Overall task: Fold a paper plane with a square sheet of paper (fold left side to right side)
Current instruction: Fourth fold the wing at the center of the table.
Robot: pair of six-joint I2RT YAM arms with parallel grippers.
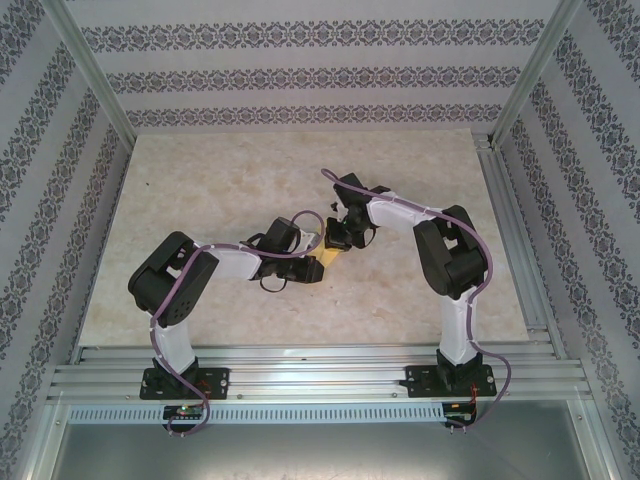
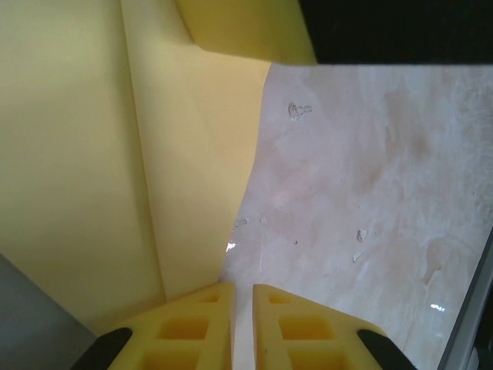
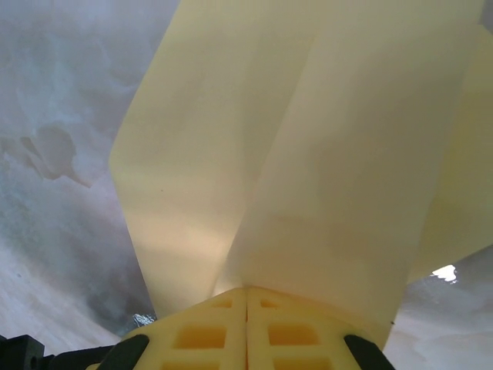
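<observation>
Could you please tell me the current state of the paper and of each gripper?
Paper sheet: folded, with creases, pinched at one end.
Left gripper: nearly shut, only a thin slit showing, its tip at the paper's edge.
Right gripper: shut on the paper sheet.

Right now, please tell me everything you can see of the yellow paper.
The paper is thin, plain pale yellow and matte. It is not flat: straight creases divide it into long panels that fan out from a narrow end. The right pincer is shut on that narrow end. The left pincer, nearly closed, meets another corner; whether it grips there is unclear. From above, the paper lies near the middle of the table between both pincers, mostly hidden by them.
</observation>
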